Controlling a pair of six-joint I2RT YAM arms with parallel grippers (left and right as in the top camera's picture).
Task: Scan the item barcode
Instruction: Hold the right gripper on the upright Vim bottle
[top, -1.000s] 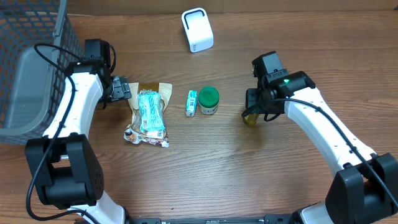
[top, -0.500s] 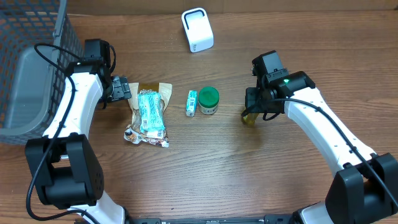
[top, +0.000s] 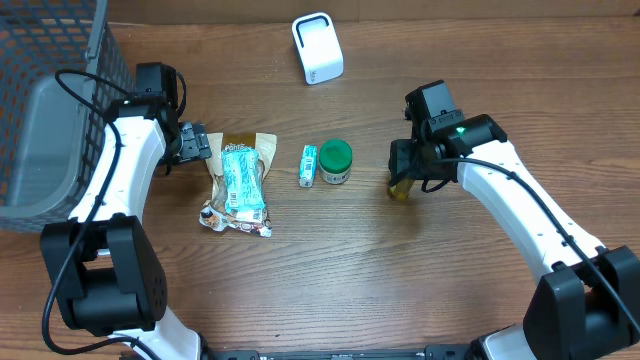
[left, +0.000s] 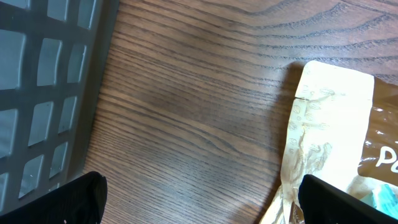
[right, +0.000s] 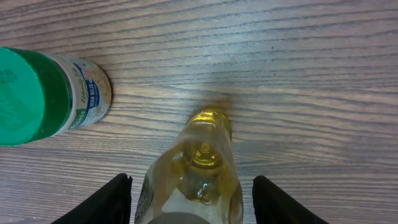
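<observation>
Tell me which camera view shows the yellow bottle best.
Right wrist view: the yellow bottle sits close, between the jaws. Overhead shows only a small yellow part. Left wrist view misses it.

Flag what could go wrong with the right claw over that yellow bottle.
1. The right claw straddles the yellow bottle with gaps on both sides; an off-centre close might shove or tip it.
2. The green-lidded jar stands close by; a shoved bottle could knock it.
</observation>
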